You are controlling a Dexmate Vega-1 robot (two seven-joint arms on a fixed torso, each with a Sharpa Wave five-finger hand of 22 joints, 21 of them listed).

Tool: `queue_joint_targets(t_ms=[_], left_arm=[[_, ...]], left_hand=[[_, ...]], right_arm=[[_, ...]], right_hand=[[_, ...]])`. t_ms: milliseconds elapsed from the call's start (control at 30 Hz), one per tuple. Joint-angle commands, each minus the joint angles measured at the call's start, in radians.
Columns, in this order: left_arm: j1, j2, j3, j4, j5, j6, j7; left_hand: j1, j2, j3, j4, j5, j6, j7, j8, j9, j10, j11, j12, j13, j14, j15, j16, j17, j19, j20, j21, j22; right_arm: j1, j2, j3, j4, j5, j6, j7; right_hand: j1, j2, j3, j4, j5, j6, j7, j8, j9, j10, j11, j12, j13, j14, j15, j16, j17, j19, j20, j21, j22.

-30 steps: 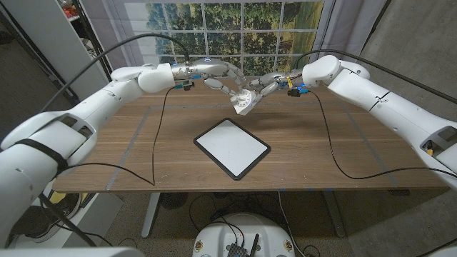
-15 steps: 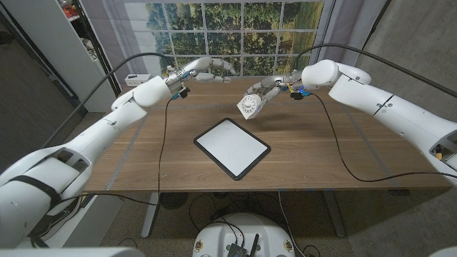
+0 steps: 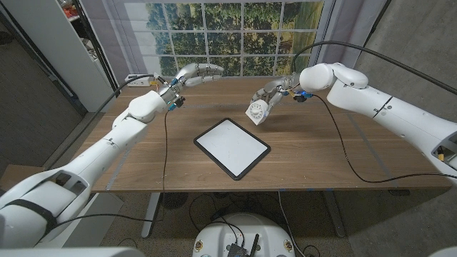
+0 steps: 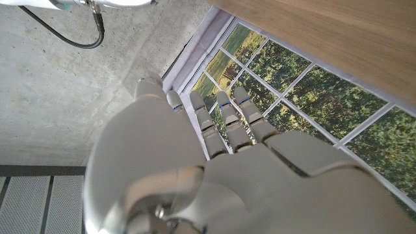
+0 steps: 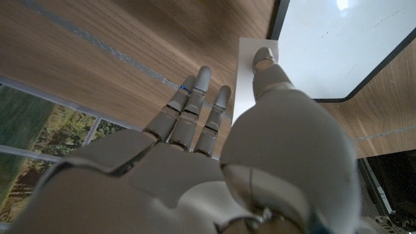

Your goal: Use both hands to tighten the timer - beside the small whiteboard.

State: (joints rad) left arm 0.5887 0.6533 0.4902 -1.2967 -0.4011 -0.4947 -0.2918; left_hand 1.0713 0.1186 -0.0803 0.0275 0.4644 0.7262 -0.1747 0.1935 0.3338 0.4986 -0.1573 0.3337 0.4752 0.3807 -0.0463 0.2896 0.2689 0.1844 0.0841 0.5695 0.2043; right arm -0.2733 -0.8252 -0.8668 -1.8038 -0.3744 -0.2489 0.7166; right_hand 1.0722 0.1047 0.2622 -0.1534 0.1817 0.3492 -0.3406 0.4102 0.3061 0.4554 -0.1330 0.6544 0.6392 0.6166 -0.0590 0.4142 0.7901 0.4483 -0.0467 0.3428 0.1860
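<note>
In the head view, the right hand (image 3: 275, 91) holds the white timer (image 3: 257, 111) above the far half of the wooden desk (image 3: 143, 153), its fingers closed around the upper edge of the timer so that the round dial face tilts toward the camera. The timer hangs just beyond the far corner of the small whiteboard (image 3: 232, 147), which lies flat near the middle of the desk with its black frame turned at an angle. The left hand (image 3: 194, 73) is held in the air over the far left edge of the desk, well apart from the timer, with its fingers stretched out, lying close side by side and holding nothing. Black cables run from both wrists and trail across the desk. Behind the desk stands a window picture (image 3: 228, 32) of trees and fields. In the left wrist view, the left hand (image 4: 214, 169) is seen from its back, its fingers (image 4: 224, 123) straight and close together, reaching toward the window picture (image 4: 305, 104), with the desk's edge (image 4: 338, 32) at one side. In the right wrist view, the right hand (image 5: 195, 162) is seen from behind with its fingers (image 5: 195, 97) extended against a white edge of the timer (image 5: 246, 71), the thumb lying along that edge; the whiteboard (image 5: 338, 45) sits just beside it on the desk (image 5: 97, 58).
</note>
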Motion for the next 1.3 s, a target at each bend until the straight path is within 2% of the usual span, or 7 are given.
queue_joint_targets(t_ms=[33, 133, 200, 267, 633, 867, 1300], left_arm=[[0.055, -0.010, -0.030, -0.008, -0.076, 0.058, -0.013], [0.063, -0.011, -0.034, -0.012, -0.083, 0.075, -0.006], [0.068, -0.013, -0.037, -0.012, -0.086, 0.079, -0.003], [0.073, -0.011, -0.038, -0.017, -0.082, 0.082, 0.004], [0.098, -0.010, -0.040, -0.038, -0.061, 0.101, 0.045], [0.107, -0.008, -0.038, -0.052, -0.043, 0.110, 0.066], [0.129, -0.003, -0.042, -0.073, -0.032, 0.125, 0.099]], left_hand=[[0.002, -0.003, -0.013, 0.004, -0.004, -0.004, 0.006, 0.000, -0.001, 0.004, 0.007, 0.001, 0.006, -0.001, -0.085, 0.003, 0.000, 0.002, 0.008, 0.001, 0.001], [-0.002, 0.001, -0.016, 0.009, -0.005, -0.002, 0.012, 0.001, -0.003, 0.000, 0.013, -0.001, 0.006, -0.003, -0.082, 0.001, 0.000, 0.000, 0.009, 0.000, 0.001], [-0.005, 0.004, -0.018, 0.013, -0.006, -0.001, 0.017, 0.002, -0.004, -0.001, 0.014, -0.002, 0.006, -0.006, -0.077, 0.000, 0.000, -0.001, 0.010, 0.000, 0.001], [-0.007, 0.006, -0.019, 0.015, -0.006, 0.003, 0.019, 0.004, -0.005, -0.001, 0.014, -0.002, 0.006, -0.009, -0.076, -0.001, 0.000, -0.001, 0.010, 0.000, 0.001], [-0.014, 0.012, -0.025, 0.023, -0.010, 0.007, 0.021, 0.006, -0.010, -0.004, 0.012, -0.005, 0.006, -0.016, -0.070, -0.005, 0.000, -0.007, 0.014, -0.002, 0.000], [-0.018, 0.016, -0.029, 0.029, -0.012, 0.011, 0.023, 0.009, -0.013, -0.002, 0.011, -0.006, 0.006, -0.021, -0.067, -0.008, 0.000, -0.009, 0.015, -0.003, 0.000], [-0.023, 0.020, -0.036, 0.037, -0.017, 0.013, 0.029, 0.010, -0.018, -0.001, 0.011, -0.008, 0.007, -0.024, -0.065, -0.010, 0.000, -0.012, 0.015, -0.004, 0.000]], right_arm=[[0.007, 0.027, -0.042, -0.022, -0.220, -0.069, 0.079], [0.008, 0.037, -0.053, -0.018, -0.262, -0.081, 0.098], [0.007, 0.044, -0.059, -0.013, -0.286, -0.088, 0.112], [0.009, 0.053, -0.068, -0.007, -0.313, -0.093, 0.125], [0.004, 0.082, -0.090, 0.031, -0.392, -0.068, 0.161], [0.005, 0.096, -0.098, 0.049, -0.429, -0.050, 0.193], [0.015, 0.128, -0.098, 0.092, -0.448, -0.023, 0.236]], right_hand=[[-0.022, 0.036, 0.008, -0.001, 0.005, 0.220, 0.150, -0.007, 0.078, 0.000, -0.001, -0.004, 0.002, -0.002, -0.172, -0.002, 0.005, -0.007, -0.043, -0.004, 0.002], [-0.022, 0.035, 0.008, -0.001, 0.005, 0.217, 0.152, -0.010, 0.077, -0.003, 0.003, -0.007, 0.001, -0.004, -0.171, -0.005, 0.005, -0.008, -0.040, -0.004, 0.002], [-0.022, 0.034, 0.008, 0.000, 0.005, 0.217, 0.152, -0.012, 0.076, -0.005, -0.006, -0.011, -0.002, -0.006, -0.170, -0.007, 0.006, -0.011, -0.038, -0.006, 0.002], [-0.023, 0.032, 0.007, 0.000, 0.005, 0.219, 0.154, -0.014, 0.075, -0.007, 0.004, -0.013, -0.003, -0.012, -0.169, -0.012, 0.006, -0.022, -0.029, -0.010, 0.002], [-0.028, 0.027, 0.004, 0.003, 0.004, 0.216, 0.148, -0.024, 0.072, -0.032, -0.007, -0.028, -0.004, -0.035, -0.168, -0.024, 0.012, -0.042, -0.019, -0.020, 0.002], [-0.024, 0.027, 0.005, 0.001, 0.005, 0.210, 0.141, -0.034, 0.069, -0.054, -0.007, -0.041, -0.005, -0.055, -0.168, -0.033, 0.017, -0.059, -0.011, -0.027, 0.003], [-0.016, 0.026, 0.007, -0.001, 0.005, 0.213, 0.148, -0.045, 0.063, -0.073, -0.007, -0.062, -0.017, -0.091, -0.165, -0.051, 0.020, -0.072, -0.007, -0.034, 0.004]])
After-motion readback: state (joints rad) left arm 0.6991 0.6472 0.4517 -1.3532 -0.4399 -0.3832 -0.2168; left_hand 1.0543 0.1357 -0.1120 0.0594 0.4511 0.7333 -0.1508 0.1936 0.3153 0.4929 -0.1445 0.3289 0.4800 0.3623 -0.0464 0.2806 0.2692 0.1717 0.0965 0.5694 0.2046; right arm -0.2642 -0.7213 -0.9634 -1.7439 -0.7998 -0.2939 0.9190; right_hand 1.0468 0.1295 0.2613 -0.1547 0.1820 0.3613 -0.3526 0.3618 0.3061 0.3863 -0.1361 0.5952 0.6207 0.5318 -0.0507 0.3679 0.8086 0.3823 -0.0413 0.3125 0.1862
